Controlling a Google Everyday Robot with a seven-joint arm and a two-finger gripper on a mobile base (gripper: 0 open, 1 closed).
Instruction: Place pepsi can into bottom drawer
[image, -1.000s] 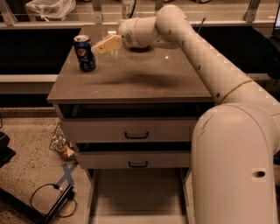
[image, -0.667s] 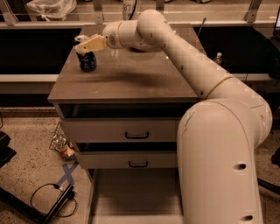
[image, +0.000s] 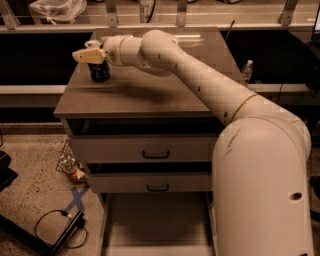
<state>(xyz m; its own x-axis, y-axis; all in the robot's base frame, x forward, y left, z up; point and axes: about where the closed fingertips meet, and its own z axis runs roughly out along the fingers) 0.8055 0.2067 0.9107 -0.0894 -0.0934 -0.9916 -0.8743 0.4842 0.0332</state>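
Observation:
The pepsi can, dark blue, stands upright at the back left of the cabinet top. My gripper is around the can's upper part from the side. My arm reaches in from the lower right across the cabinet. The bottom drawer is pulled out at the cabinet's foot, and the part of its flat floor that shows is bare. My arm's base covers its right side.
Two upper grey drawers with black handles stand slightly ajar. A water bottle stands behind the cabinet at right. A plastic bag lies on the back shelf. Litter, blue tape and a cable lie on the floor at left.
My gripper has swung left from beside the can's right to around its upper part. The can has stayed in place on the cabinet.

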